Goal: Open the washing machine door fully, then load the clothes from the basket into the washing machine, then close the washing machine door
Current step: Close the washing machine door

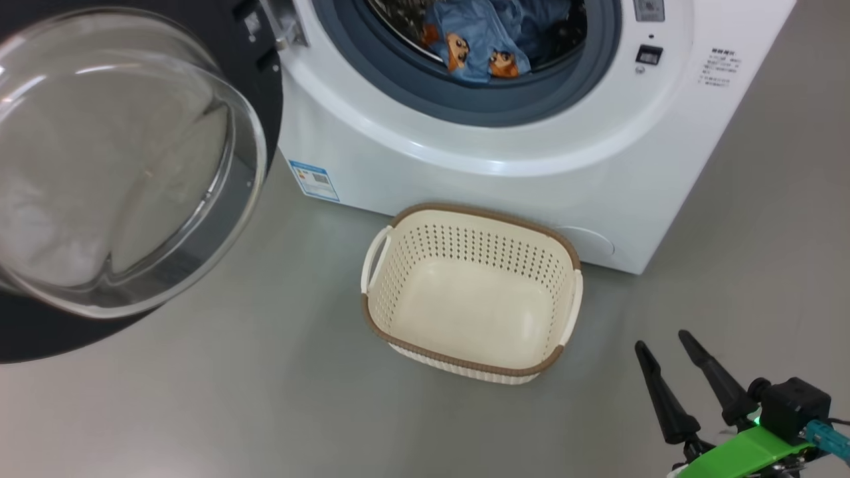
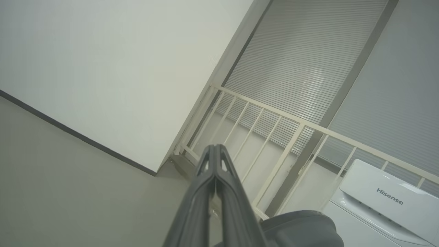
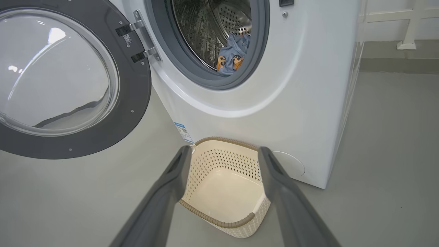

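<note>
The washing machine stands with its door swung wide open to the left. Blue clothes with orange prints lie inside the steel drum, at its front lip. The cream basket sits on the floor before the machine with nothing in it. My right gripper is open, low at the right, its fingers pointing toward the basket. In the left wrist view my left gripper is shut on nothing, pointing up at a wall and railing.
Grey floor surrounds the basket. A cream railing and slatted blinds stand behind the machine, whose white top panel shows at the lower right of the left wrist view. A railing post stands at the right.
</note>
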Robot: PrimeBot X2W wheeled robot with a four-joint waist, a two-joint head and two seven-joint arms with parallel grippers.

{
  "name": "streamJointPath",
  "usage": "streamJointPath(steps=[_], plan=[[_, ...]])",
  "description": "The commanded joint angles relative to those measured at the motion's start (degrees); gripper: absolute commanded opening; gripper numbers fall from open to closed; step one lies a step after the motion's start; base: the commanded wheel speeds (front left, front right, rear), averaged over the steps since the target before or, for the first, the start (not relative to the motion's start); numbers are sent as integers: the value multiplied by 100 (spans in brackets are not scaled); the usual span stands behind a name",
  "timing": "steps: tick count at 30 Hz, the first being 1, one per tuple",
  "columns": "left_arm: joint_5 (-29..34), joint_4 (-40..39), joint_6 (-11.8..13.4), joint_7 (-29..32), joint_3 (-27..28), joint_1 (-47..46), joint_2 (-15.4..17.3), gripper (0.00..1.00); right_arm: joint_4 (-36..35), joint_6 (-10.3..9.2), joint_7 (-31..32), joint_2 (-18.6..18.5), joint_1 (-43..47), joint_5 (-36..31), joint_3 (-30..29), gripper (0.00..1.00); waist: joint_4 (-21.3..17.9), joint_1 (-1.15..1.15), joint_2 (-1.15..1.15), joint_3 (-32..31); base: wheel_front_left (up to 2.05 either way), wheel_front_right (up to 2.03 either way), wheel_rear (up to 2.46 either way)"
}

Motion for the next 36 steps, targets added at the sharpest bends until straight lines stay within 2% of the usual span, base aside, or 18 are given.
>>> streamJointPath(steps=[1, 6, 8, 13, 18, 26, 36], plan=[[-249, 86, -15, 306, 6, -290, 499, 0, -153, 16, -28, -71, -129, -22, 84, 100, -65, 0, 0, 165, 0, 0, 0], [-767, 791, -15, 1040, -326, -726, 848, 0, -159, 16, -28, -65, -205, -52, 82, 100, -43, 0, 0, 311, 0, 0, 0], [-864, 919, -15, 1184, -373, -804, 884, 0, -156, 16, -28, -65, -227, -54, 90, 100, -44, 0, 0, 323, 0, 0, 0], [-1196, 1439, -15, 1994, -639, -1110, 1124, 0, -182, 16, -28, -111, -319, -47, 142, 100, -60, 0, 0, 466, 0, 0, 0], [-1399, 1906, -15, 2678, -858, -1379, 1223, 0, -198, 16, -28, -149, -379, -56, 142, 100, -86, 0, 0, 575, 0, 0, 0], [-1482, 2371, -15, 3188, -1072, -1585, 1179, 0, -174, 16, -28, -139, -423, -64, 135, 100, -146, 0, 0, 602, 0, 0, 0], [-1660, 2208, -15, 3968, -1294, -1381, 1119, 0, -141, 16, -28, -62, -372, -45, 102, 100, -174, 0, 0, 427, 0, 0, 0]])
